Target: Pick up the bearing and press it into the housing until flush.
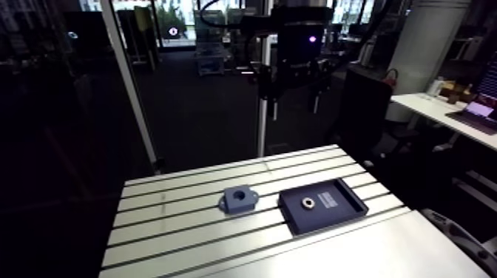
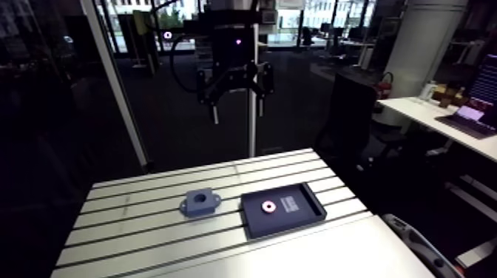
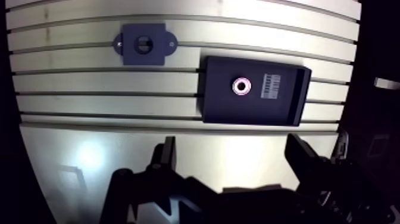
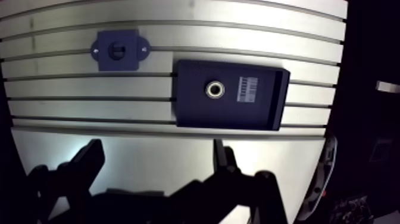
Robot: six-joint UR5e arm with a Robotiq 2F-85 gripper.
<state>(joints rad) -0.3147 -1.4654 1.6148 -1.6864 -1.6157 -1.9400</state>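
Note:
A small ring-shaped bearing (image 3: 241,86) lies in a dark rectangular tray (image 3: 286,107) on the slotted table. Beside the tray sits the blue-grey housing (image 3: 143,44), a block with a round bore and two mounting ears. In the arm view the bearing (image 1: 306,201) and housing (image 1: 238,199) sit side by side mid-table. My gripper (image 3: 232,152) hangs high above the table, well clear of both, its fingers (image 3: 168,156) spread wide with nothing between them. In the arm view the gripper (image 2: 237,100) shows far above the table's back edge.
A white label (image 3: 272,85) sits in the tray next to the bearing. A smooth plate (image 1: 355,255) covers the table's near part. A slanted frame post (image 1: 133,89) rises behind the table's back left corner.

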